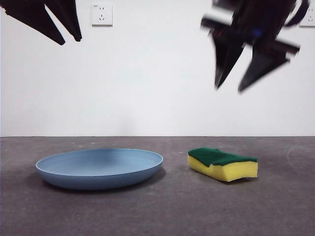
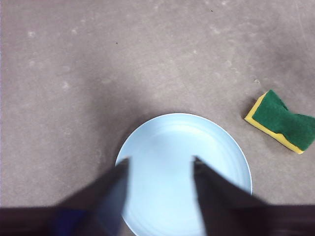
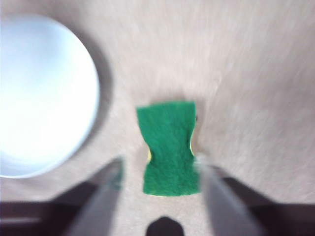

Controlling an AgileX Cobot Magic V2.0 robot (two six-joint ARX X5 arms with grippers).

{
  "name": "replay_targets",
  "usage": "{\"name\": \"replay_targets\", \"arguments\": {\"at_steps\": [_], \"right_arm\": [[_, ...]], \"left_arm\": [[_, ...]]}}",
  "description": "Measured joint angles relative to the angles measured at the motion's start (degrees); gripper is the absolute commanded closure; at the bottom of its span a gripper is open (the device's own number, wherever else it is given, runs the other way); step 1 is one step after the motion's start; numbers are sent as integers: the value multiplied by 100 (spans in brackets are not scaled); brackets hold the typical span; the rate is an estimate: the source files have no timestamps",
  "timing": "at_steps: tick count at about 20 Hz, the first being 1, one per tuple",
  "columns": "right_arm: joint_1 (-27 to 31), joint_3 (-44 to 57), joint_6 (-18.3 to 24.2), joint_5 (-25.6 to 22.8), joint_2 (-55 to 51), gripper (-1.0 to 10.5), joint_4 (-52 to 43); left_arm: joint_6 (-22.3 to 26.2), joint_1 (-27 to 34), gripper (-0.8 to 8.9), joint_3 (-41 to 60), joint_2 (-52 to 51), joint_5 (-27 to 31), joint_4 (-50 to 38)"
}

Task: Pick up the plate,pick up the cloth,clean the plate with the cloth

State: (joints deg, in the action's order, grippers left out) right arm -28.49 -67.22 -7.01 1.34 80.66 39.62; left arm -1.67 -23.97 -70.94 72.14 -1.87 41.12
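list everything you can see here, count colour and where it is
plate: 1, light blue, flat on the table, beside the sponge, apart from it
sponge: 1, yellow with green top, flat on the table
table: 1, dark grey
wall socket: 1 in full, white, on the white wall; part of another at the front view's top right corner
left gripper: 1, black, jaws open, above the plate
right gripper: 1, black, jaws open, above the sponge

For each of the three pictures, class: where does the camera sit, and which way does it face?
Front view: low at table height, facing the wall; both grippers hang above.
Left wrist view: on the left arm, looking down at the plate; left gripper open.
Right wrist view: on the right arm, looking down at the sponge; right gripper open.
Shared: all show plate and sponge.
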Motion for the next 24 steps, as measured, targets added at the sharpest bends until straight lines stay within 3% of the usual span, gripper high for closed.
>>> {"name": "replay_targets", "arguments": {"at_steps": [6,10,13,20,24], "right_arm": [[-52,0,153,-20,-1292,956,13],[-190,90,267,-221,-1906,956,-15],[-299,658,319,-605,-2461,957,-273],[-304,2457,302,-627,-4048,951,-1309],[-304,2472,223,-625,-4094,946,-1290]], "left_arm": [[116,-363,821,0,-289,15,-17],[168,-590,821,140,-986,269,-560],[170,-608,821,807,-1541,326,-1047],[52,-623,820,3432,-2964,323,-2881],[-103,-623,817,3558,-3008,321,-2610]]}}
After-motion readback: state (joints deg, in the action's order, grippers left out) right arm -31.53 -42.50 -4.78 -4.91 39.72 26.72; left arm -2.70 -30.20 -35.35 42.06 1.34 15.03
